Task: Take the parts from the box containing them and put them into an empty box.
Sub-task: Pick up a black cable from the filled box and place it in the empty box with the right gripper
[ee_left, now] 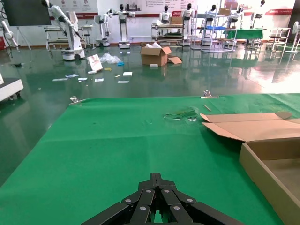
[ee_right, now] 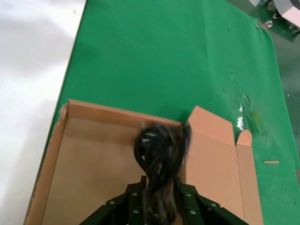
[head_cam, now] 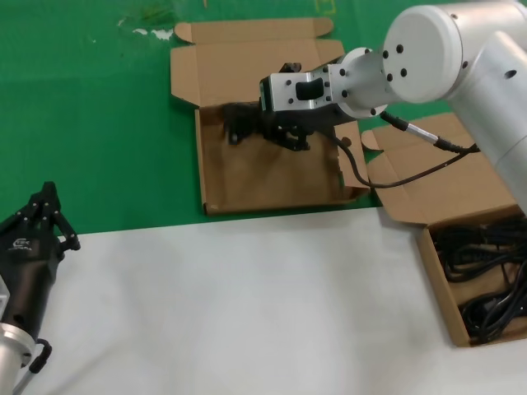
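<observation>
My right gripper [head_cam: 284,132] is opening and letting go of a black coiled cable bundle [head_cam: 244,123] just above the far end of the wide empty cardboard box [head_cam: 272,185]. In the right wrist view the bundle [ee_right: 159,150] falls blurred between the fingers [ee_right: 187,201], over the box floor [ee_right: 93,159] near its hinged lid [ee_right: 215,159]. The box containing the parts [head_cam: 436,271] stands at the right with several black cables [head_cam: 486,280] inside. My left gripper [head_cam: 45,210] is parked at the near left, shut and empty; its closed tips also show in the left wrist view [ee_left: 157,180].
The empty box's lid [head_cam: 247,58] lies open on the green mat [head_cam: 99,123]. The source box's lid [head_cam: 445,181] lies open beside the empty box's right wall. A white surface [head_cam: 230,304] covers the near table. The right arm's cable [head_cam: 395,177] hangs over that wall.
</observation>
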